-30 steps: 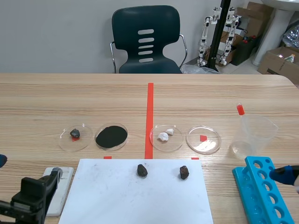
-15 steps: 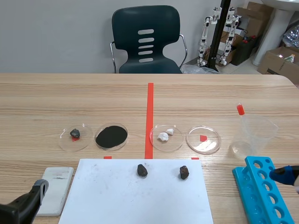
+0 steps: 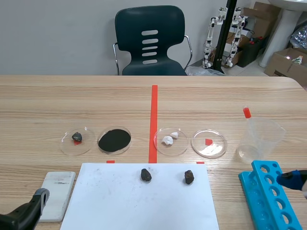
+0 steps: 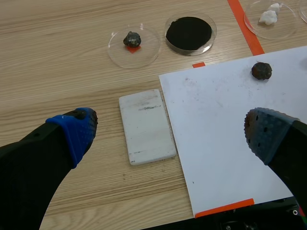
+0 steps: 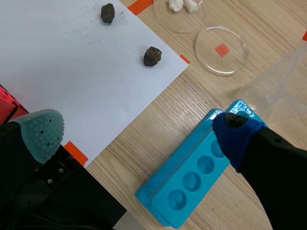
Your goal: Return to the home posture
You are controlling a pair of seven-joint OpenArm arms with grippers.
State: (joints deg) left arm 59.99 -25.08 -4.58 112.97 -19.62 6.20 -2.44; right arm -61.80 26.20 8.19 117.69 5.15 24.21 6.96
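Observation:
My left gripper [image 4: 170,125] is open, hovering above the white tile [image 4: 146,126] and the edge of the white sheet [image 4: 230,120]. In the scene view only a bit of the left arm [image 3: 26,215] shows at the near left corner. My right gripper [image 5: 139,129] is open too, empty, above the sheet's corner and the blue tube rack [image 5: 201,172]. One of its fingertips [image 3: 292,179] shows at the near right edge of the scene view.
Two dark rocks [image 3: 146,175] [image 3: 189,177] lie on the sheet [image 3: 139,201]. Behind it stand a dish with a grey rock [image 3: 76,138], a dish of black powder [image 3: 114,140], a dish with white pieces [image 3: 170,140], a bare dish [image 3: 208,143] and a clear beaker [image 3: 259,139].
The left arm has drawn back toward the near left corner, uncovering the white tile. The right arm has stayed where it was.

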